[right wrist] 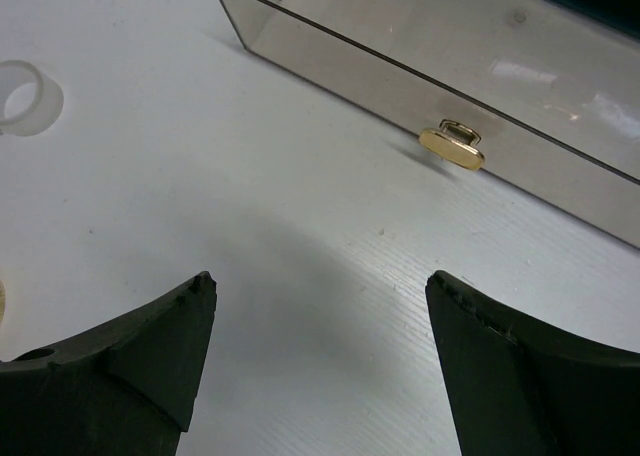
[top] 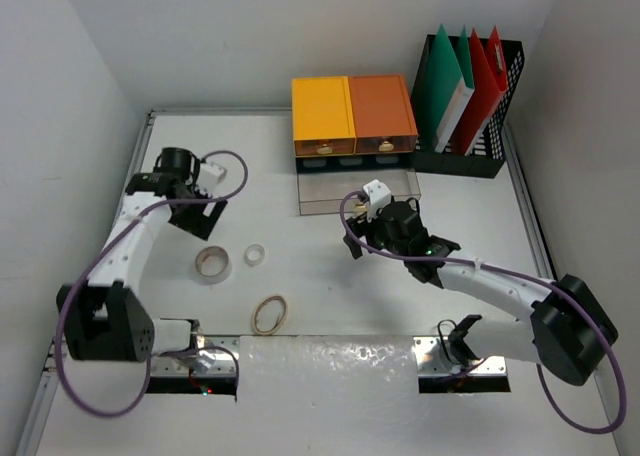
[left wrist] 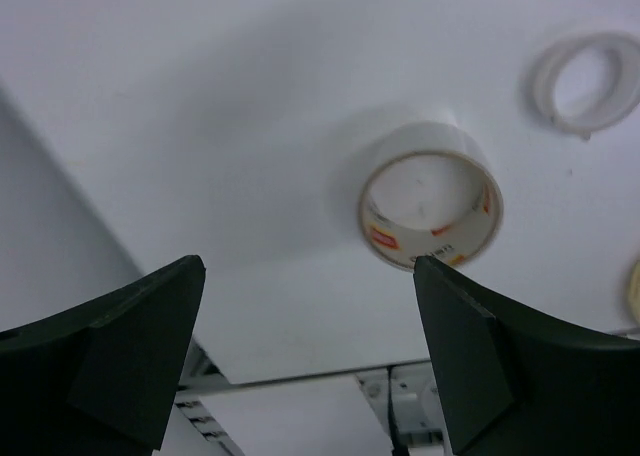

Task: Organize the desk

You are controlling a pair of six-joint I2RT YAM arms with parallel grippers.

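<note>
The desk (top: 250, 166) is a white tabletop with a thin grey rim. A white tape roll (top: 212, 265) lies at its left middle, with a small clear tape ring (top: 255, 253) beside it and a tan ring (top: 270, 314) nearer the front edge. My left gripper (top: 200, 221) hovers open just behind the tape roll (left wrist: 430, 208), with nothing between its fingers (left wrist: 150, 326). My right gripper (top: 358, 238) is open over bare desk, just in front of a pulled-out clear drawer (right wrist: 420, 66) with a gold handle (right wrist: 452, 144).
A yellow and orange drawer unit (top: 353, 116) stands at the back, the clear drawer (top: 360, 191) pulled out in front of it. A black file holder (top: 470, 96) with green and red folders sits at the back right. White walls close in both sides.
</note>
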